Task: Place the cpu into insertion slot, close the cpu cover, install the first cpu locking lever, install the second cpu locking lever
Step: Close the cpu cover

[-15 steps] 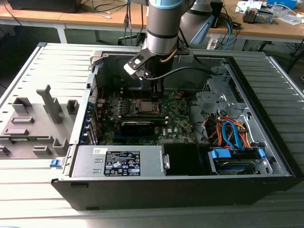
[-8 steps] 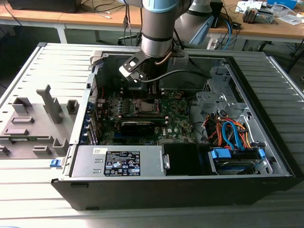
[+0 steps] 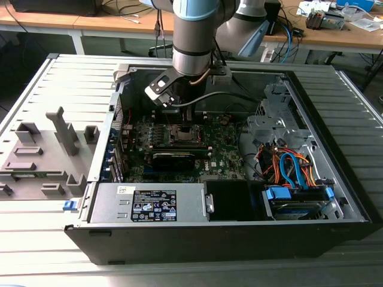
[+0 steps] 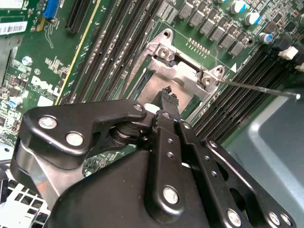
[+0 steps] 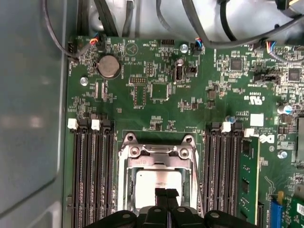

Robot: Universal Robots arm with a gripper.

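The cpu (image 5: pixel 154 183) lies flat in the insertion slot (image 5: pixel 129 139), its silvery-beige face showing through the square window of the cpu cover (image 5: pixel 156 163). The cover (image 4: pixel 187 76) lies down over the socket. My gripper (image 5: pixel 166 193) is shut, with its two black fingertips pressed together right over the chip's near edge and nothing seen between them. In the second wrist view the gripper (image 4: pixel 166 95) points down at the socket frame. A thin metal locking lever (image 4: pixel 259 89) sticks out sideways from a corner of the socket. In the exterior view the gripper (image 3: pixel 181 127) reaches into the open case.
Black memory slots (image 5: pixel 92 175) flank the socket on both sides. A long black card (image 3: pixel 173 159) lies just in front of it. Case walls (image 3: pixel 197 239), a drive cage (image 3: pixel 269 122) and coloured cables (image 3: pixel 290 170) crowd the exterior view's right.
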